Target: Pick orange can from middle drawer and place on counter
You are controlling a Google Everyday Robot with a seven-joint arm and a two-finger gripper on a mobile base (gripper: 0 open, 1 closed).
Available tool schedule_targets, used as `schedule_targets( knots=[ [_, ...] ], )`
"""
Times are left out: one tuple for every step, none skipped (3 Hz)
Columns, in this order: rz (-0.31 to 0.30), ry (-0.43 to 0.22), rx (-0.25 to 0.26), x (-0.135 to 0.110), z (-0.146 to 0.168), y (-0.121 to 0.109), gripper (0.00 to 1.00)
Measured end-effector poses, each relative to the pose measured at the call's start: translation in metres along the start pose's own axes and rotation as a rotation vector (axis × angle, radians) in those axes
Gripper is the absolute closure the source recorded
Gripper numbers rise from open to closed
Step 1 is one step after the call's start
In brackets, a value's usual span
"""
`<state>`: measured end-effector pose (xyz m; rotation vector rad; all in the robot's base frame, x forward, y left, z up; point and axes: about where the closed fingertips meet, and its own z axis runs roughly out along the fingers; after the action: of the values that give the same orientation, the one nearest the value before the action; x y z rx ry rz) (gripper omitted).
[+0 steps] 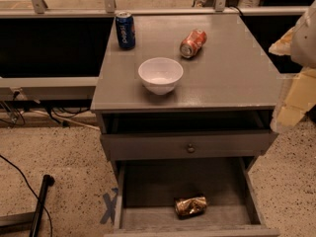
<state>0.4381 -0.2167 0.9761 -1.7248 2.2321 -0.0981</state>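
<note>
The orange can (190, 206), shiny golden-brown and dented, lies on its side near the front of the open middle drawer (148, 189), right of centre. The counter (237, 73) is the flat grey top of the cabinet above it. My gripper (292, 97) shows as pale cream parts at the right edge, beside the counter's right front corner. It is well above and to the right of the can and holds nothing that I can see.
On the counter stand a white bowl (160, 75) near the front, an upright blue can (125, 29) at the back left, and a red-orange can (192, 43) lying on its side. A partly open drawer with a round knob (190, 148) sits above the open drawer. Cables and a black pole (40, 201) lie on the floor at left.
</note>
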Motion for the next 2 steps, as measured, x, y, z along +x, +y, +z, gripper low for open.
schedule_targets(
  knots=[
    [0.000,0.000,0.000,0.000,0.000,0.000,0.00],
    [0.005,-0.065,-0.068,-0.008,0.044,0.012,0.00]
  ],
)
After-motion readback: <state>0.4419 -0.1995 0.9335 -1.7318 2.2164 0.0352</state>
